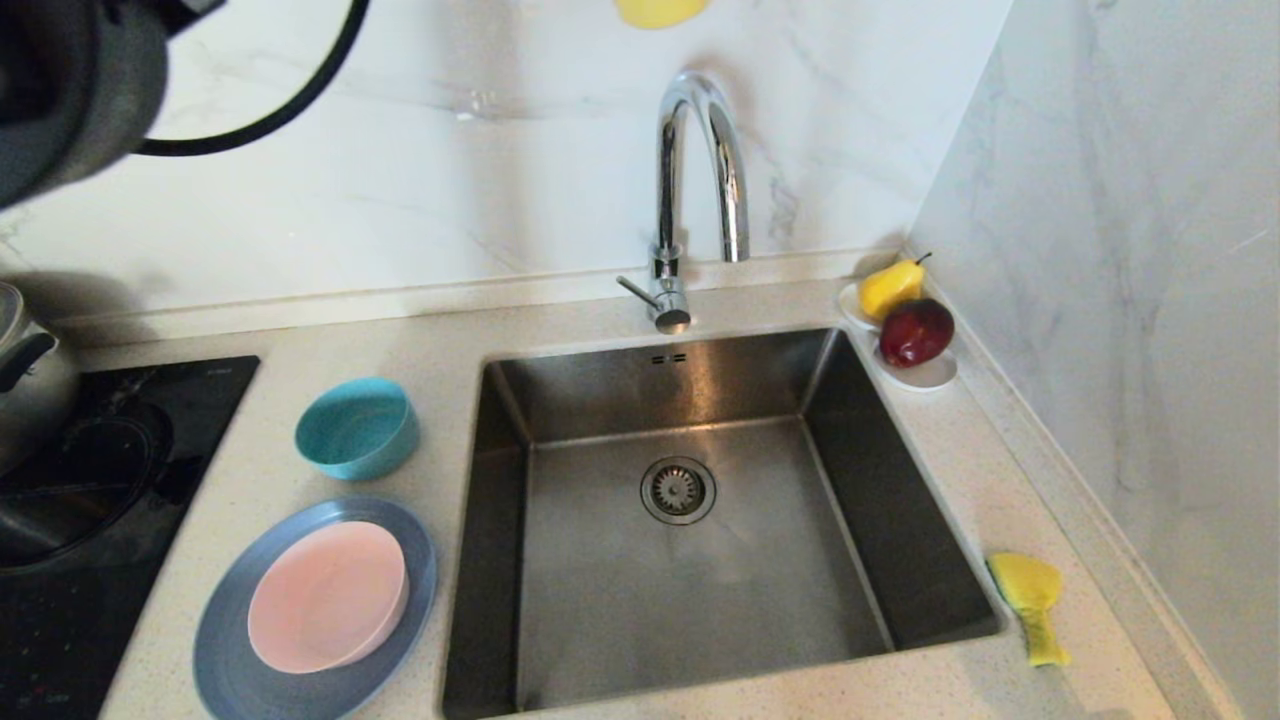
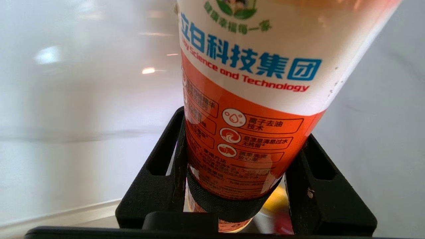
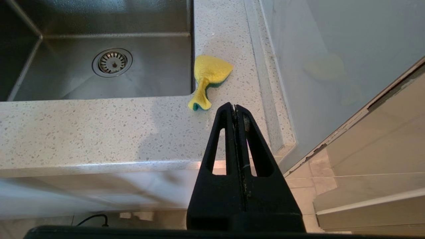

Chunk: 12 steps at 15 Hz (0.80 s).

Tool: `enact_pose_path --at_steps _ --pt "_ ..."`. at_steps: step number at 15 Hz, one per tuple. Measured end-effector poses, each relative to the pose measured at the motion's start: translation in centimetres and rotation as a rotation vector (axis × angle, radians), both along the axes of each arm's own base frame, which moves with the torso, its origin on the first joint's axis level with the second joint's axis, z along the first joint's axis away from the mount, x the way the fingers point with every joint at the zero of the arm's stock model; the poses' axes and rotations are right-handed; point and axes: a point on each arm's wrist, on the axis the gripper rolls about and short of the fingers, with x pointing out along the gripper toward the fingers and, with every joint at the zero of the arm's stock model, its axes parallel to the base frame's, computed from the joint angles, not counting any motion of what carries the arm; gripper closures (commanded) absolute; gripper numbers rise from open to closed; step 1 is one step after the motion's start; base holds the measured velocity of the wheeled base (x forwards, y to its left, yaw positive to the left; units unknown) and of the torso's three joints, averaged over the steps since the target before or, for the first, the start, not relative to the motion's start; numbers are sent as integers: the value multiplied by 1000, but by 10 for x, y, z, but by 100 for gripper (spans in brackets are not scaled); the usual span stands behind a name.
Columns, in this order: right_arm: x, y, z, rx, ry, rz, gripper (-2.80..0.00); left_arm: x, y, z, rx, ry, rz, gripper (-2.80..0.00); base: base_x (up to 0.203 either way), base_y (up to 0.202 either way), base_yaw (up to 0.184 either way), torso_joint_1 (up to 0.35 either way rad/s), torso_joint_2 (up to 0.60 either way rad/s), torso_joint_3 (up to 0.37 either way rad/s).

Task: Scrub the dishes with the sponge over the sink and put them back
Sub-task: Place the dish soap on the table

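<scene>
The left gripper (image 2: 232,186) has its jaws clamped around the lower part of an orange-and-white dish soap bottle (image 2: 252,99), holding it high up near the wall. In the head view only the arm shows, in the upper left corner, and a yellow bit at the top edge is probably the bottle's end (can't be sure). Soap comes before scrubbing, so that's likely the reason it's raised above the sink area.

The right gripper (image 3: 235,107) is parked low in front of the table edge with its jaws pressed fully together, holding nothing. It points roughly at the sponge (image 3: 207,78), which lies crumpled and twisted on the table (image 1: 620,310) at the lower right of the head view, just beside the sink's right rim. Handy spot, since the right arm can reach it.

The dishes sit on the table left of the sink (image 1: 700,520): the teal bowl (image 1: 357,427) further back, and the pink bowl (image 1: 328,595) resting inside the blue plate (image 1: 225,640) in the lower left. None of them looks scrubbed or moved over the basin yet.

The sink is bare with only the drain strainer, so there's plenty of space to work. The tap (image 1: 700,170) curves over the back middle, something to steer around. The strip on the right is narrow, with the wall close by and a white dish with a pear and apple (image 1: 905,315) in the back corner. A steel pot (image 1: 30,385) sits on the black cooktop at far left, well back from the plate.
</scene>
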Motion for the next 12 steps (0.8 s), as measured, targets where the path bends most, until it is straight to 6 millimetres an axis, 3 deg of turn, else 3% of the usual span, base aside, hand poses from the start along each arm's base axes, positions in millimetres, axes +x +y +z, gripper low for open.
enact_pose_path --at_steps 6,10,12 --pt "0 0 0 0 0 0 0 51 104 -3 -24 93 342 0 0 0 0 0 0 0" --pt "0 0 0 0 0 0 0 88 156 -37 -52 198 530 0 0 0 0 0 0 0" --pt "0 0 0 0 0 0 0 104 173 -63 -60 270 593 0 0 0 0 0 0 0"
